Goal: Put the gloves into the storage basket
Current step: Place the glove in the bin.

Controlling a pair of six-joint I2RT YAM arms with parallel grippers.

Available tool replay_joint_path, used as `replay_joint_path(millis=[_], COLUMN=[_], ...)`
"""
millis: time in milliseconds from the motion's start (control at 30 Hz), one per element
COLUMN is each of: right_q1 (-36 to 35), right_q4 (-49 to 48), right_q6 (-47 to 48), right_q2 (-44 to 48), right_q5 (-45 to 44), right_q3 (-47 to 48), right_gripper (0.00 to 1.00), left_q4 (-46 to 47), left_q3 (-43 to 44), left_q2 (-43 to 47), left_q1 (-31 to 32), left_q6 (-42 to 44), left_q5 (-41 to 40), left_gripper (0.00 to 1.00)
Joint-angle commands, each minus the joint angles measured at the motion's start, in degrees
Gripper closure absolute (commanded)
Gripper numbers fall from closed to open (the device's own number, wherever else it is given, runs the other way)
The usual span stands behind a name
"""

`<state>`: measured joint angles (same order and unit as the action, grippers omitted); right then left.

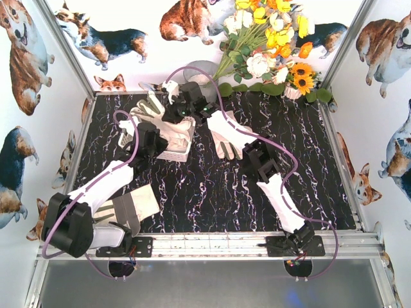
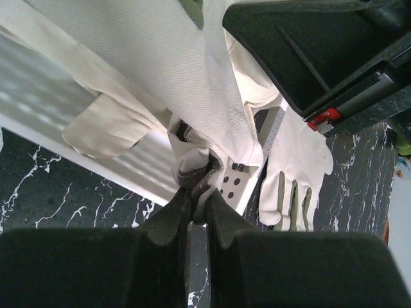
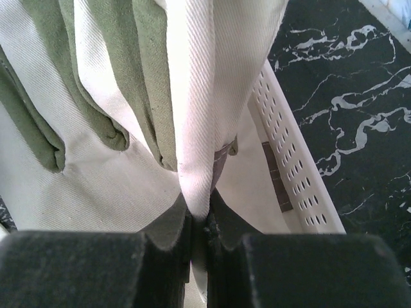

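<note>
- The bench [image 1: 289,128] is carrying everything. The storage basket [image 1: 178,153] is sitting left of centre in the top view.
- The held glove [image 1: 149,108] is hanging over the basket, its fingers fanning toward the upper left of the top view and its lower fabric sagging toward the basket's inside.
- A loose glove [image 1: 225,146] is lying on the bench just right of the basket. A third glove [image 1: 138,204] is lying at the lower left, beside the left arm [image 1: 106,183].
- The left end effector [image 2: 198,196] is pinching a narrow fold of cream and grey fabric right at the basket's near wall.
- The right end effector [image 3: 198,215] is clamping a ridge of cream fabric above the basket, with the slotted wall running down the right of its view. Both appear to be gripping the same glove.
- To do this step well:
  - Both arms should be lowering together, so the limp fabric is folding inside the walls and not draping across the rim.
  - The grips should be letting go only once the bulk is sitting below the rim.
  - The arms should then be lifting straight up, so no glove finger is snagging and dragging back out.
</note>
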<state>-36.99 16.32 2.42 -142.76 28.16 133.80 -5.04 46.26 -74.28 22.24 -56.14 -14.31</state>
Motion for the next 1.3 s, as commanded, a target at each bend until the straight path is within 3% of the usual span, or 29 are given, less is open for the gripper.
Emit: replay_joint_path(millis=[0, 433, 1100, 1267], right_q1=[1.2, -0.7, -0.7, -0.8], right_q4=[-8.9, -8.1, -6.7, -7.2], right_q6=[4.6, 11.8, 12.2, 11.5], right_q2=[-1.9, -5.7, -10.2, -10.3], right_q5=[-8.1, -10.0, -6.6, -5.6], right_q3=[5.1, 7.3, 7.2, 5.7], right_gripper=[1.0, 1.0, 1.0, 0.98], left_q4=[-2.6, 0.0, 1.7, -0.6], left_q3=[-1.3, -1.9, -5.0, -4.5], left_q2=[-1.9, -6.5, -11.1, -8.6], left_q1=[0.7, 0.4, -1.7, -2.1], left_q6=[-0.2, -0.6, -0.6, 1.3], left_q5=[8.7, 12.6, 15.8, 13.7], left_gripper=[1.0, 1.0, 1.0, 0.78])
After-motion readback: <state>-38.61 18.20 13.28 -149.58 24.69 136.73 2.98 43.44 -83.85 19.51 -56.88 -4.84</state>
